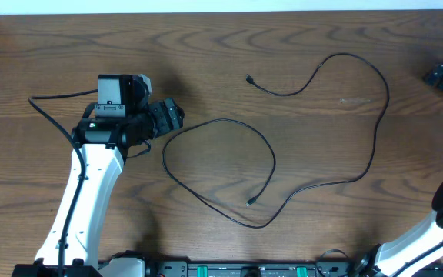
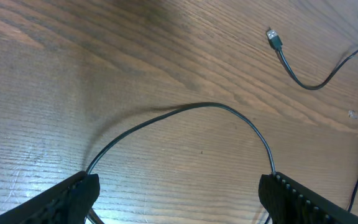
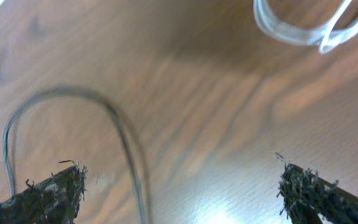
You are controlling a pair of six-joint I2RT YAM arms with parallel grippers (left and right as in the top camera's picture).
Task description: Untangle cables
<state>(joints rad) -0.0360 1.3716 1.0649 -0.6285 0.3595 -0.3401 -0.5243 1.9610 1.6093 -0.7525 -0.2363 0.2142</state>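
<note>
Black cable [image 1: 273, 158] lies loose on the bench [image 1: 44, 46]: near plug [image 1: 250, 202] at 6 o'clock, one loop at centre, a wide sweep out toward 3 o'clock, far plug [image 1: 249, 78] at 12 o'clock. Left hand [image 2: 178, 180] at 9 o'clock, spread wide and gripping nothing; the loop's arc lies on the bench between its tips. Right hand [image 3: 179, 169] at the 2 o'clock edge, also wide apart, empty. White cable [image 3: 278, 28] is blurred, seen in the right wrist view only, beyond that hand at 1 o'clock.
</note>
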